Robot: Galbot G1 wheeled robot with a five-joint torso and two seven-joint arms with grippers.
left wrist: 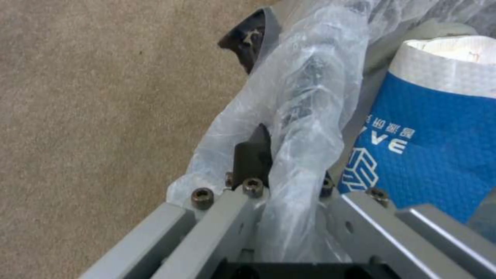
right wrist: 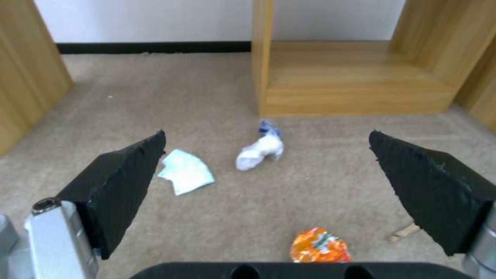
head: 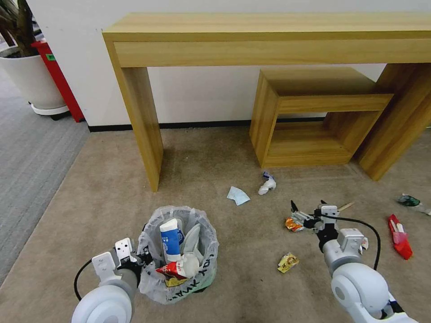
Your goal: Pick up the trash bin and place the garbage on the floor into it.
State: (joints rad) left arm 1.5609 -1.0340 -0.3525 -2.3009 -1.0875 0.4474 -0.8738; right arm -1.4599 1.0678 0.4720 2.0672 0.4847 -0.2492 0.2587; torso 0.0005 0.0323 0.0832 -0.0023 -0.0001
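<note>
On the left, the left gripper [head: 140,259] is pinched tight on the rim of the small round black trash bin with its crinkly see-through bag [head: 155,224]. The bin sits on the beige carpet floor [head: 103,179]. It looks light but slippery.

On the right, the right gripper [head: 307,211] is spread wide over the squashed orange wrapper [right wrist: 319,245]. The wrapper is light; pinch its middle.

1. Bare floor [head: 224,148] lies open between the desk leg [head: 143,121] and the low shelf [head: 310,116].
2. The right hand [right wrist: 266,170], fingers wide apart, has only carpet and small litter ahead.
3. The trash bin [head: 179,255] stands close at the left.
</note>
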